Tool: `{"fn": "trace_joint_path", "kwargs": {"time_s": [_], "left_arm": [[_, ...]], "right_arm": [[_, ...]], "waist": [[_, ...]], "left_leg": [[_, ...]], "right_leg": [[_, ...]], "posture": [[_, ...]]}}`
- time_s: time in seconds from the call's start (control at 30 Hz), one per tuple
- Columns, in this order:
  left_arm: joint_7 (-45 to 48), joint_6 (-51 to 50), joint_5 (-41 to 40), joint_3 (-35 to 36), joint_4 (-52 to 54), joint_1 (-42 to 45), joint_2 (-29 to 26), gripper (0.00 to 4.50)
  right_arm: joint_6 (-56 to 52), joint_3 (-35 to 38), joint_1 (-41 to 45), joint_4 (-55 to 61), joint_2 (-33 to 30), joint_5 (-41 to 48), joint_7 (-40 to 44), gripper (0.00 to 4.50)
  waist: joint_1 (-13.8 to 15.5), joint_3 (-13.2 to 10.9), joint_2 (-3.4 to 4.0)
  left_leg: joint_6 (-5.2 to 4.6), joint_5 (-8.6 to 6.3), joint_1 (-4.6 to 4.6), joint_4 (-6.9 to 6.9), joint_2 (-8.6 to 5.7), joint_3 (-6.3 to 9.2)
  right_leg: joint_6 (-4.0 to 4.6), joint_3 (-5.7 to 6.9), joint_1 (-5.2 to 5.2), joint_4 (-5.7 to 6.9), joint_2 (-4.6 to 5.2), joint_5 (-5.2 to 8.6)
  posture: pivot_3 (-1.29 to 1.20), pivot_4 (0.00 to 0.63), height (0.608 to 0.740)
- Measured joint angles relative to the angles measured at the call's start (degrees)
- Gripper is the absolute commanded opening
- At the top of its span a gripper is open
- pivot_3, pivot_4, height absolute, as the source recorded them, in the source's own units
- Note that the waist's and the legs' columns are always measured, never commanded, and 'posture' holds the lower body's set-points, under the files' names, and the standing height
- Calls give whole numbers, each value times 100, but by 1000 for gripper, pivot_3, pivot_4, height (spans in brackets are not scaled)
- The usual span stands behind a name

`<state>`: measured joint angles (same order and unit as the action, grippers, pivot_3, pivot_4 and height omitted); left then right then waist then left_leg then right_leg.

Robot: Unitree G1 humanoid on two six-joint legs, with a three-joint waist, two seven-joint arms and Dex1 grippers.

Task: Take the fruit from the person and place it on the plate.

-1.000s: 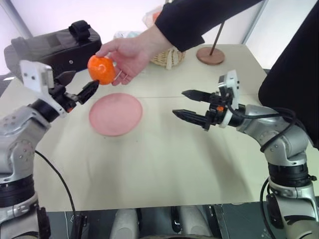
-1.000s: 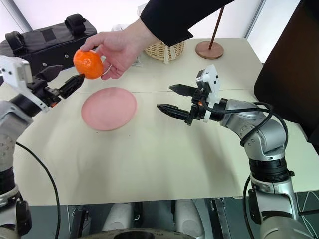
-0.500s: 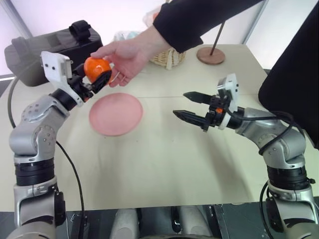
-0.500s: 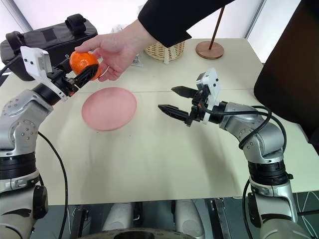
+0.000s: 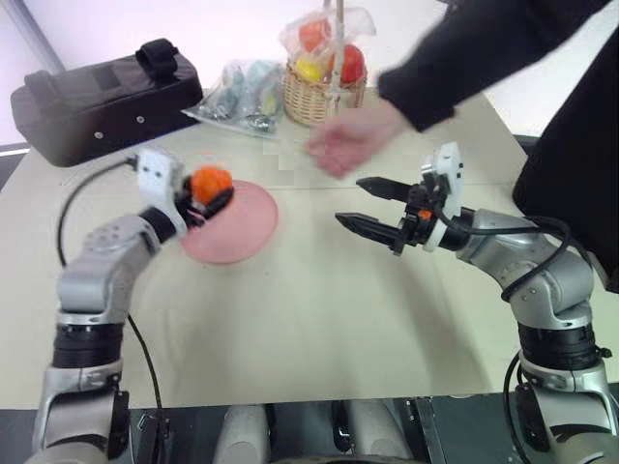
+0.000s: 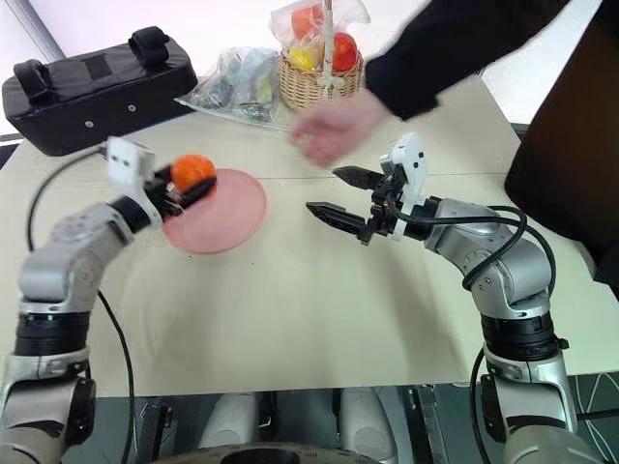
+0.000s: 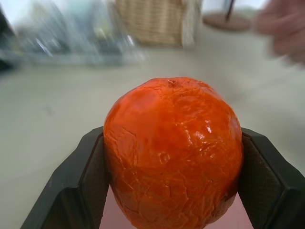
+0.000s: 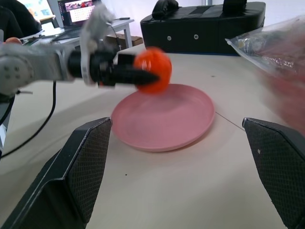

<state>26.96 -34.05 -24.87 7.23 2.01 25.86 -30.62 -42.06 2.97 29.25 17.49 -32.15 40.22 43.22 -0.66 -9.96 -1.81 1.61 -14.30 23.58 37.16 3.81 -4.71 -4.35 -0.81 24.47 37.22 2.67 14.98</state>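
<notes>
Fruit [image 5: 210,181] is clamped in the left tool [image 5: 215,192] right now, fingers pressed on both sides of it, and it's hanging just over the near-left edge of the pink plate [image 5: 242,230]. From the left wrist view you can see the orange skin all crinkled, squeezed between the two black fingers [image 7: 76,191]. Can't tell if it's touching the plate or not, looks like it's a bit above it.

Right tool [image 5: 368,206] sits over the counter [image 5: 319,319] to the right of the plate, fingers spread apart, nothing in them, pointing toward the plate.

Person's hand [image 5: 346,145] is blurry, open and empty, off behind the plate. Behind that there's a wicker basket [image 5: 322,92] with wrapped fruits, a plastic bag [image 5: 237,92] next to it, and a black case [image 5: 102,97] on the far left.
</notes>
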Motion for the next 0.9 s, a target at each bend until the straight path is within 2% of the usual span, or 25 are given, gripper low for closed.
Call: {"fn": "trace_joint_path", "kwargs": {"time_s": [0.2, 0.27, 0.3, 0.33, 0.73, 0.9], "left_arm": [[33, 356, 254, -41, -429, 6, 310, 3034], [55, 407, 313, -83, -498, 24, 332, 4050], [71, 441, 317, -88, -531, 40, 352, 4376], [90, 461, 317, -89, -543, 49, 367, 4448], [71, 666, 499, -61, -573, 140, 355, 4448], [22, 475, 339, 383, -296, 142, 64, 4448]], "right_arm": [[0, -15, -27, 0, 3, -5, -20, 4500], [0, -15, -29, 0, 3, -5, -24, 4500], [0, -15, -29, 0, 3, -6, -27, 4500], [0, -15, -29, 0, 3, -6, -29, 4500], [1, -15, -45, 0, 2, -15, -27, 4500], [5, -15, -45, -2, -6, -45, -8, 4500]], "waist": [[0, 0, 0], [-1, 0, 0], [-1, 0, 0], [-1, 0, 0], [-1, 0, 0], [-20, 0, 0]], "left_leg": [[0, 0, 0, 0, 0, 0], [0, 0, 0, 0, 0, 0], [0, 0, 0, 0, 0, 0], [0, 0, 0, 0, 0, 0], [0, 0, 0, 0, 0, 1], [0, 0, 0, -2, 1, 3]], "right_leg": [[0, 0, 0, 0, 0, 0], [0, -1, 0, 0, 0, 0], [0, 0, 0, 0, 0, 0], [0, 0, 0, 0, 0, 0], [0, 0, 0, 0, 0, 0], [0, 0, 1, 1, -1, 0]], "posture": [[0, 150, 740], [0, 150, 740], [0, 150, 740], [0, 150, 740], [0, 150, 740], [0, 150, 740]]}}
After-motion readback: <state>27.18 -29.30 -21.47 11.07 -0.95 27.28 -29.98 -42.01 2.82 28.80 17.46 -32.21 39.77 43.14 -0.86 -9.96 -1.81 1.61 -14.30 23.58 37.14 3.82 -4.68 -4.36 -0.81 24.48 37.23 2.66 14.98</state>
